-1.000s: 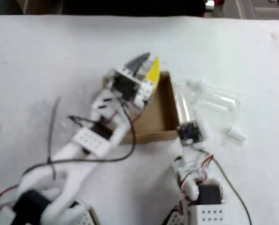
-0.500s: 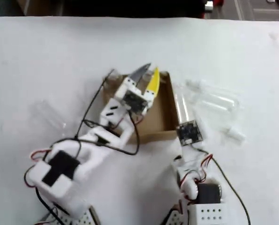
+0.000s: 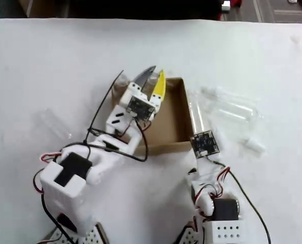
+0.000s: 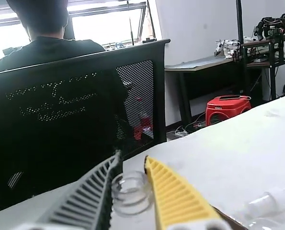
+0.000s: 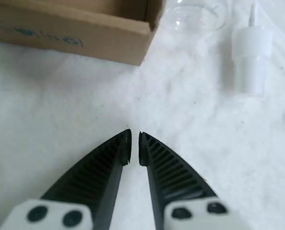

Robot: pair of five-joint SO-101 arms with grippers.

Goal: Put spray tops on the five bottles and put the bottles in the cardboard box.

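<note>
Having drawn back, the left gripper (image 4: 132, 162) clamps a clear bottle (image 4: 131, 192); the right gripper (image 5: 134, 143) sits nearly closed, empty.

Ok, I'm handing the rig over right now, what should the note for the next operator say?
Left gripper: shut on the open neck of a clear plastic bottle, no spray top on it, at the far side of the brown cardboard box.
Right gripper: shut, empty, low over the white table near a box corner.
Loose: clear bottles lying right of the box, a white spray top beside them; what looks like another clear bottle on the table's left.
Done: no capped bottle visible, one clear bottle in the box's far left corner.
To do: cap all five and box the rest.
</note>
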